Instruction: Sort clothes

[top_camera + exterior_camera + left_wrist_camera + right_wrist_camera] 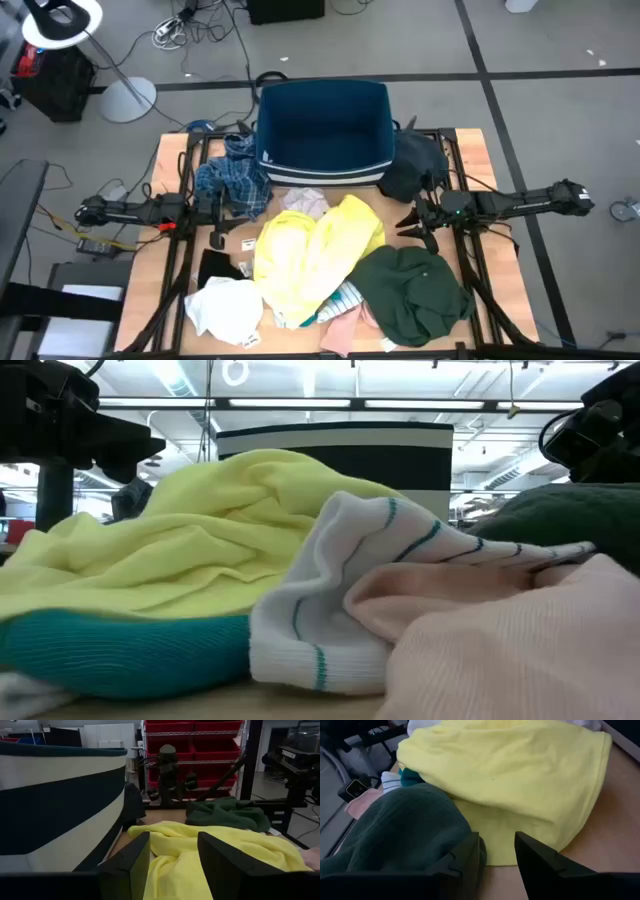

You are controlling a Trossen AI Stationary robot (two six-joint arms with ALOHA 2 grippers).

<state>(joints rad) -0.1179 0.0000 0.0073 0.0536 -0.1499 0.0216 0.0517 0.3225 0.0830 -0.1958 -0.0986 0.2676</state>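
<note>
Dark blue rectangular fabric bin [322,128] on desk [500,200], nothing inside. Soft yellow knit garment [315,250] and ribbed dark green garment [412,290] heaped. Left tool [222,222] and right tool [412,222] open, empty.

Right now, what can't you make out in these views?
- Garments under the yellow garment: high view, buried beneath it.
- Bin interior floor: low view, the bin's side blocks it.
- Pink garment: high view, mostly under the green garment.
- Black garment: shape unclear, half behind the bin.
</note>
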